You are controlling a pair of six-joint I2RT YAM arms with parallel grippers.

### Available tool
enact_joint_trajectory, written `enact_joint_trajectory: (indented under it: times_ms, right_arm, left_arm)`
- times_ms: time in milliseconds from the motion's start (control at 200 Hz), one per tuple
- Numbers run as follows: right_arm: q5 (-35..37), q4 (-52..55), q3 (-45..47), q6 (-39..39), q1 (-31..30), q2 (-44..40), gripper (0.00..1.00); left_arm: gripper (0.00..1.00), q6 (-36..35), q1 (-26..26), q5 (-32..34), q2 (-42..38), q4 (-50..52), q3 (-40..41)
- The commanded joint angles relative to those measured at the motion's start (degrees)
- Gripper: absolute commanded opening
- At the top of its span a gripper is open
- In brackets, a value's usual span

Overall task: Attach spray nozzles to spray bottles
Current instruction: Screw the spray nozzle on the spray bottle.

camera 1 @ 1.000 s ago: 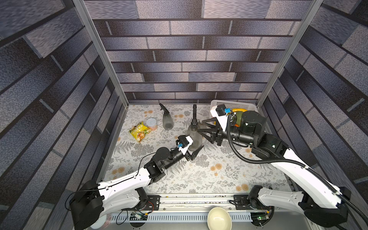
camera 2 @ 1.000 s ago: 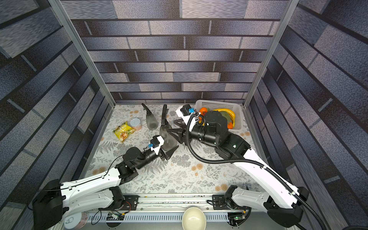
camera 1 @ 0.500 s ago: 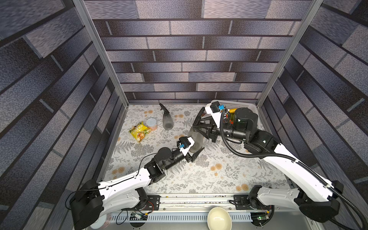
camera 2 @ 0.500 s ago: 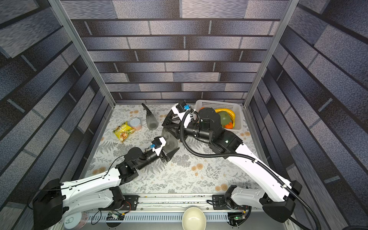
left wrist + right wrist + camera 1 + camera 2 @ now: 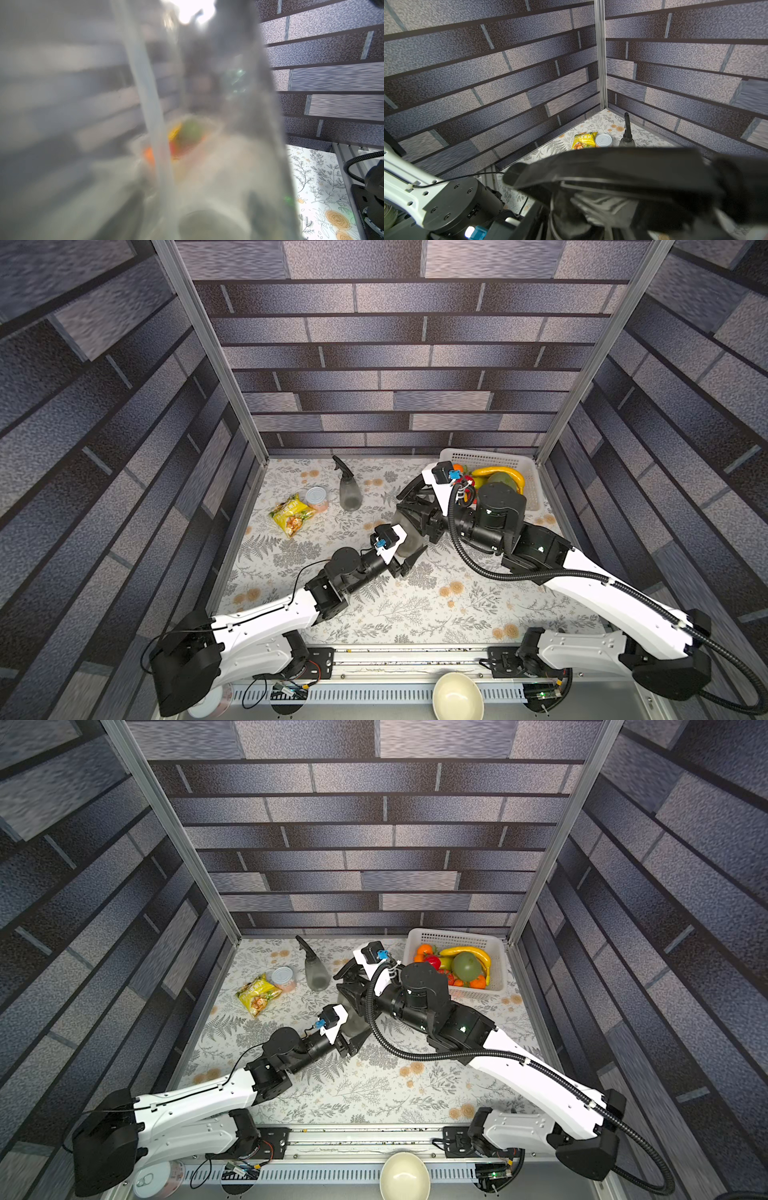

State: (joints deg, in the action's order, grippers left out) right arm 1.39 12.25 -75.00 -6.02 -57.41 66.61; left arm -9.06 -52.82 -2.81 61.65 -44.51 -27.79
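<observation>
My left gripper (image 5: 405, 549) is shut on a smoky grey spray bottle (image 5: 409, 533), holding it upright near the middle of the table. Seen from the left wrist, the bottle (image 5: 228, 145) fills the picture, with a pale dip tube (image 5: 149, 104) inside it. My right gripper (image 5: 409, 506) sits over the bottle's neck, around a black spray nozzle (image 5: 623, 166). Its jaws are masked by the nozzle, so their state is unclear. A second spray bottle (image 5: 350, 493) with a black nozzle on it stands at the back.
A white basket (image 5: 528, 472) of fruit sits in the back right corner, close behind my right wrist. A yellow snack bag (image 5: 291, 516) and a silver-lidded can (image 5: 318, 499) lie at back left. A cream bowl (image 5: 457, 697) rests on the front rail.
My right gripper has moved left from beside the bottle to over its neck and nozzle. The left gripper has kept hold of the bottle, barely moving.
</observation>
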Motion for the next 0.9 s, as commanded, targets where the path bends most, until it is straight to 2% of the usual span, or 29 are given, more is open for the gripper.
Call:
enact_joint_trajectory:
  times_ms: [0,336,421,476,551,616,666,761,897]
  right_arm:
    - [3.9,3.0,0.7,-1.5,-2.1,-2.0,0.53]
    - [1.0,10.4,1.1,-4.0,-4.0,-5.5,0.63]
    - [4.0,12.8,2.1,-2.0,-3.8,-8.8,0.64]
    - [5.0,14.1,2.6,0.1,-2.0,-11.1,0.70]
    - [-0.9,15.4,2.1,1.9,4.0,-13.0,0.86]
    - [-6.1,15.6,0.7,4.0,8.5,-12.6,0.88]
    - [-10.5,15.7,-1.0,5.9,10.9,-11.5,0.94]
    - [-22.3,16.9,-6.3,8.1,15.4,-7.6,0.98]
    - [-33.5,18.5,-13.9,10.7,20.1,-1.6,1.00]
  left_arm:
    - [0.78,0.2,0.9,-0.3,0.2,-5.7,-0.8]
    - [0.78,1.8,3.2,-2.5,-0.3,-6.2,-0.8]
    - [0.78,2.4,3.5,-4.0,-1.0,-5.4,-0.7]
    - [0.78,2.9,3.5,-5.2,-1.6,-4.4,-0.7]
    - [0.78,3.6,3.6,-7.0,-2.0,-3.2,-0.7]
    - [0.78,4.3,3.4,-8.3,-2.4,-2.6,-0.7]
    - [0.78,4.9,3.3,-9.3,-2.7,-1.8,-0.9]
    - [0.78,6.2,3.1,-11.9,-3.6,-0.1,-1.2]
    - [0.78,7.2,2.1,-14.4,-4.2,2.7,-2.1]
